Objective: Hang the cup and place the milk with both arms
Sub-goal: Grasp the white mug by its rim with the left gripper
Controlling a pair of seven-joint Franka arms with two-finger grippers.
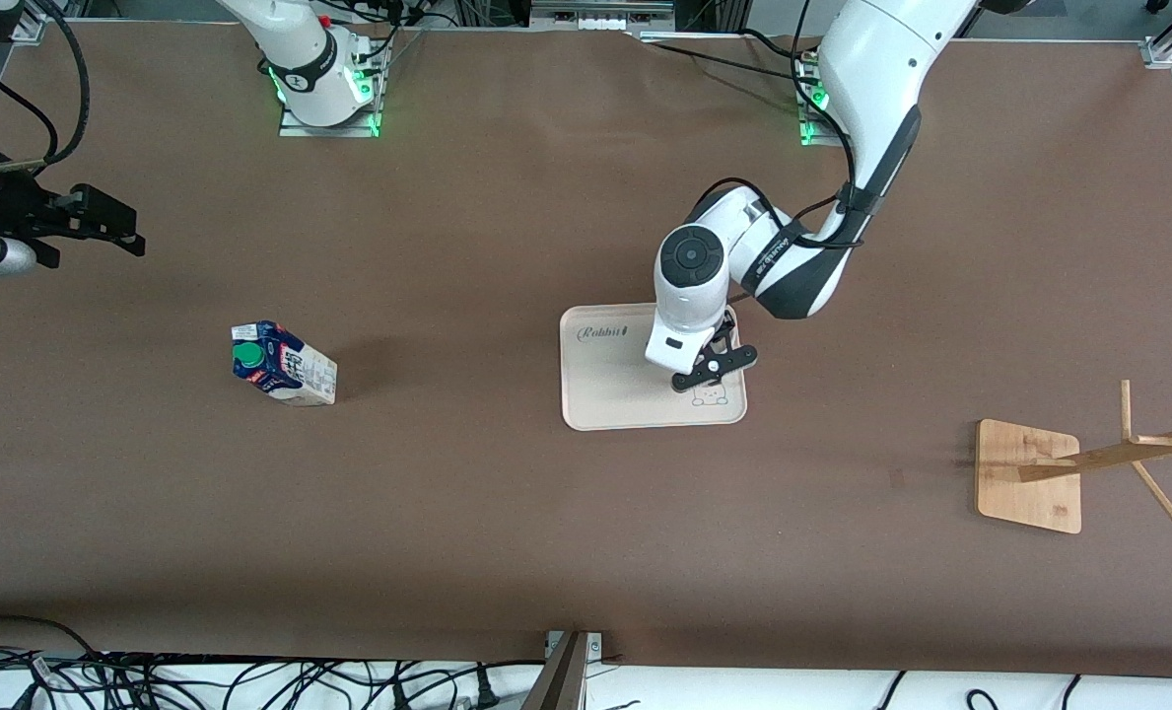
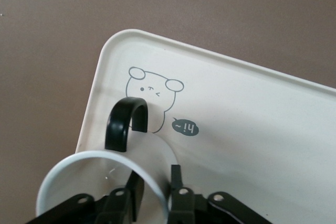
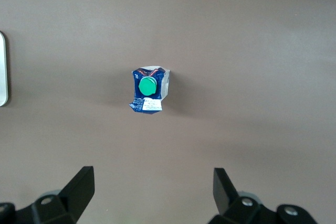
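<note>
The cup point(image 2: 79, 163), white with a black loop handle point(image 2: 126, 121), stands on the cream tray point(image 2: 252, 119) beside its bear drawing. My left gripper point(image 2: 155, 177) reaches down over it, one finger inside the cup and one outside, closed in on the wall beside the handle. In the front view the left gripper point(image 1: 714, 370) is low over the tray point(image 1: 605, 394) and hides the cup. The milk point(image 1: 283, 363) stands on the table toward the right arm's end. My right gripper point(image 3: 152, 174) hangs open and empty above the table, with the milk point(image 3: 148, 92) in its view.
A wooden cup rack point(image 1: 1029, 473) with a slanted post and pegs stands toward the left arm's end, nearer the front camera than the tray. Cables lie along the table's front edge. The right gripper point(image 1: 112, 225) is at the right arm's end of the table.
</note>
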